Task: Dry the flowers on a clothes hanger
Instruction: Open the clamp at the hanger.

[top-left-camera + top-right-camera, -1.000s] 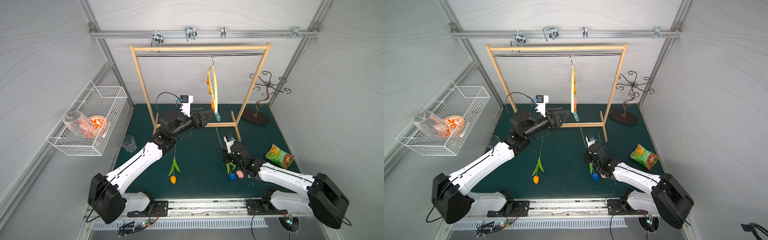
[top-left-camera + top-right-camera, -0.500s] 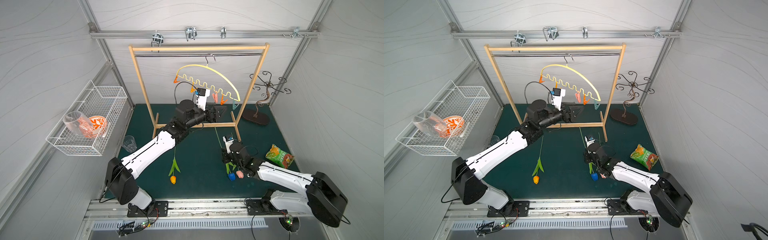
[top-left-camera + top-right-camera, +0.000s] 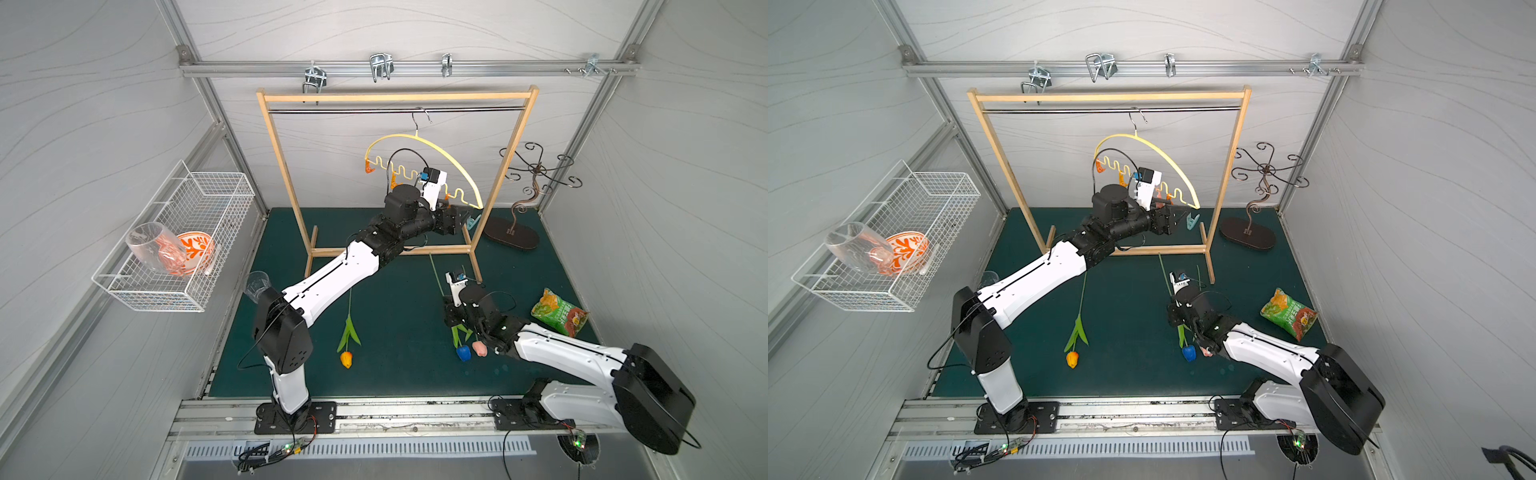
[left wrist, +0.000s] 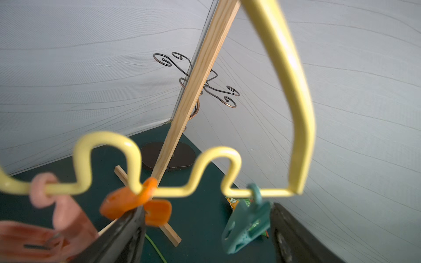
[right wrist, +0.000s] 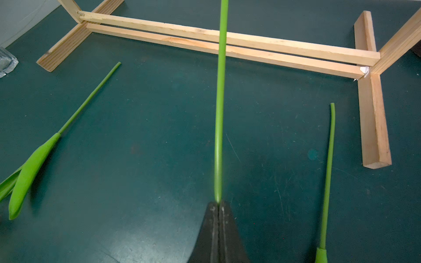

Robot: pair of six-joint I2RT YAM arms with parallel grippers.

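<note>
The pale yellow arched hanger (image 4: 296, 91) hangs tilted by its metal hook from the dark rail of the light wooden rack frame (image 3: 395, 97). The left gripper (image 4: 206, 211) is raised to the hanger's wavy lower bar, jaws apart, one finger under the small orange clothespin (image 4: 136, 200), the other just beside the teal clothespin (image 4: 246, 223). Low over the dark green mat (image 3: 395, 374), the right gripper (image 5: 218, 205) is clamped tight on a thin green tulip stem (image 5: 219, 113). The blue tulip head (image 3: 463, 353) and pale pink tulip head (image 3: 478, 349) lie on the mat near its wrist; the orange-yellow tulip (image 3: 346, 358) lies well apart from them
</note>
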